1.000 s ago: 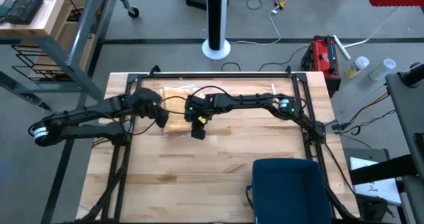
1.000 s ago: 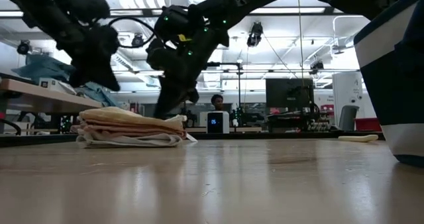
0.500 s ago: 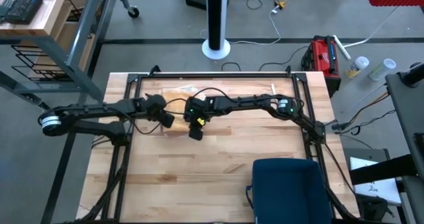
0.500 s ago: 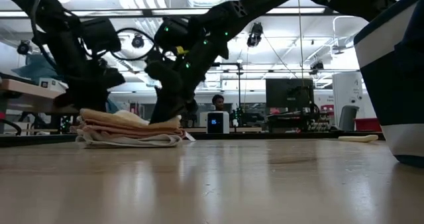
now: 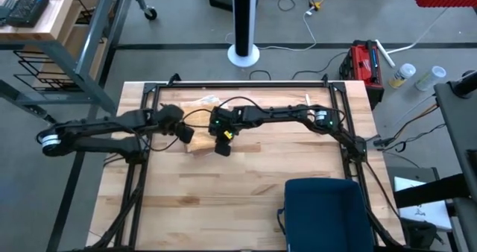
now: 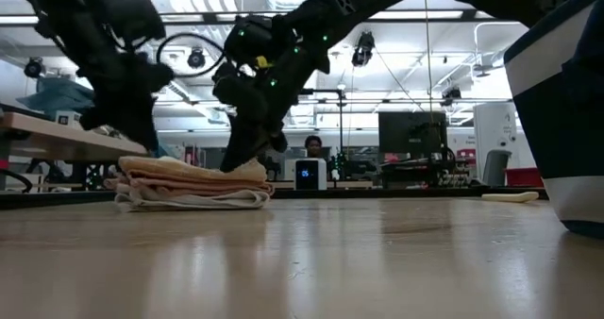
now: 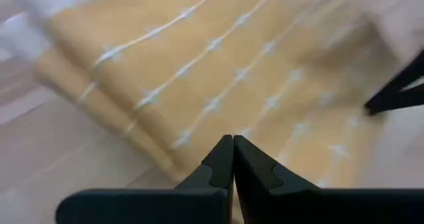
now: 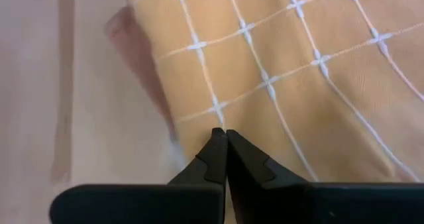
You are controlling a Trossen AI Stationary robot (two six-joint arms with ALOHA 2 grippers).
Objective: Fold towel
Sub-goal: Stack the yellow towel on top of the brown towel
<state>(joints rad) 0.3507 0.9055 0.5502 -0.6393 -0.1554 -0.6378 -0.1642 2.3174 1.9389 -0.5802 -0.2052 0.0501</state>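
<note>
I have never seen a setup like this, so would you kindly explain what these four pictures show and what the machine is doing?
This is a robot with two dark jointed arms working at a wooden table. One picture looks straight down from overhead, one looks level across the tabletop into the room behind, and two come from small cameras on the arms' wrists. On the table lies a folded orange towel with thin white lines, stacked in layers as seen from the low camera. The left gripper and the right gripper are both at the towel, one at each side. Each wrist picture shows that arm's two fingers pressed together just over the cloth, holding nothing. A dark blue object sits at the table's near edge.
</note>
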